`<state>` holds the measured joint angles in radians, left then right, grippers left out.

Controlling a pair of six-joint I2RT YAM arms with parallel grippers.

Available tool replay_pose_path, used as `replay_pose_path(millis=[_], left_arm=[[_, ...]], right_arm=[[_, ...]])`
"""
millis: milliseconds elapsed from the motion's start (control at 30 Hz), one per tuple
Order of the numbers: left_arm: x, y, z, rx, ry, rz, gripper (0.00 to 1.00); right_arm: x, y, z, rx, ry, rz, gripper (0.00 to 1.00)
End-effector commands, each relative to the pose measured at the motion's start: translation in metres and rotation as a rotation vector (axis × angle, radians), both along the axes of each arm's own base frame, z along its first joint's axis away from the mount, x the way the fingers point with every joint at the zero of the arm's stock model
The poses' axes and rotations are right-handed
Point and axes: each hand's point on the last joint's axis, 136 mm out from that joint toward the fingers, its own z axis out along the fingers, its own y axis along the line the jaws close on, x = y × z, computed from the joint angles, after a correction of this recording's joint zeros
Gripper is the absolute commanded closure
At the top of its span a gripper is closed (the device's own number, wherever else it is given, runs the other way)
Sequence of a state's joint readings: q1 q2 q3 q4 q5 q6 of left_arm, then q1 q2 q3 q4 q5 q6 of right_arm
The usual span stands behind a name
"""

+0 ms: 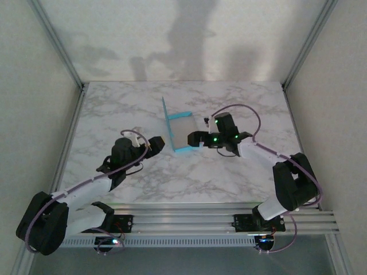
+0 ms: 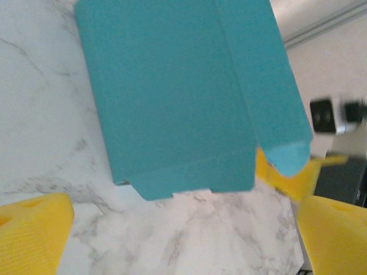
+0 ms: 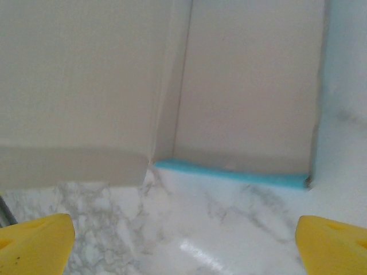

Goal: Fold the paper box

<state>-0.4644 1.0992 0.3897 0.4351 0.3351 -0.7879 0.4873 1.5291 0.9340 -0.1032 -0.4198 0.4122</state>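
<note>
Paper box (image 1: 182,133), part-folded with one flap upright, on table (image 1: 229,183); left gripper (image 1: 155,143) and right gripper (image 1: 196,138) flank it, both wide and empty, seemingly poised to raise its walls.

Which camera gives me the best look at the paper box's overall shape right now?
Top external: the whole paper box shows there, one turquoise panel standing upright. Left wrist shows its turquoise outside close up, cropped at the top; right wrist shows its off-white inside and one turquoise edge.
</note>
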Motion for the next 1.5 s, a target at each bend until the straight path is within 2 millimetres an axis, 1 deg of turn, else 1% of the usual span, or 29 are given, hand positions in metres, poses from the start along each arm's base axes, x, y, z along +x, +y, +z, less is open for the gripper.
replay_pose_path(millis=[0,67,100,133,333,400,467,600,633,833,967,1067,1200,1333,1467], left_arm=[[-0.009,-0.023,0.023,-0.069,-0.087,-0.02,0.01],[-0.016,-0.035,0.023,-0.106,-0.095,-0.036,0.0],[-0.018,-0.04,0.021,-0.115,-0.091,-0.04,0.0],[-0.02,-0.045,0.019,-0.121,-0.085,-0.044,0.0],[-0.028,-0.078,-0.004,-0.127,-0.011,-0.071,0.01],[-0.03,-0.085,-0.009,-0.146,0.007,-0.077,0.0],[-0.032,-0.092,-0.012,-0.162,0.021,-0.087,0.01],[-0.035,-0.103,-0.023,-0.15,0.055,-0.107,0.0],[-0.036,-0.105,-0.027,-0.147,0.066,-0.112,0.0],[-0.038,-0.11,-0.034,-0.167,0.097,-0.122,0.0],[-0.041,-0.111,-0.041,-0.169,0.117,-0.127,0.01],[-0.042,-0.113,-0.046,-0.171,0.131,-0.13,0.0],[-0.041,-0.111,-0.051,-0.179,0.143,-0.114,0.01],[-0.039,-0.112,-0.055,-0.191,0.15,-0.109,0.01],[-0.037,-0.112,-0.059,-0.208,0.161,-0.106,0.01]], right_arm=[[0.023,-0.007,0.014,0.006,-0.026,0.061,0.01],[0.046,-0.006,0.02,0.024,-0.038,0.084,0.01],[0.055,-0.005,0.018,0.024,-0.039,0.094,0.01],[0.068,-0.002,0.02,0.023,-0.054,0.108,0.01],[0.136,0.017,-0.002,-0.028,-0.062,0.131,0.01],[0.154,0.023,-0.008,-0.027,-0.065,0.127,0.01],[0.168,0.028,-0.014,-0.025,-0.062,0.125,0.01],[0.188,0.035,-0.029,-0.032,-0.047,0.117,0.01],[0.191,0.038,-0.031,-0.031,-0.049,0.121,0.01],[0.199,0.058,-0.045,-0.024,-0.067,0.185,0.01],[0.207,0.064,-0.055,-0.022,-0.059,0.197,0.01],[0.209,0.07,-0.059,-0.01,-0.057,0.222,0.01],[0.201,0.081,-0.061,0.023,-0.046,0.288,0.01],[0.19,0.084,-0.064,0.053,-0.034,0.347,0.01],[0.175,0.084,-0.055,0.078,-0.025,0.393,0.03]])
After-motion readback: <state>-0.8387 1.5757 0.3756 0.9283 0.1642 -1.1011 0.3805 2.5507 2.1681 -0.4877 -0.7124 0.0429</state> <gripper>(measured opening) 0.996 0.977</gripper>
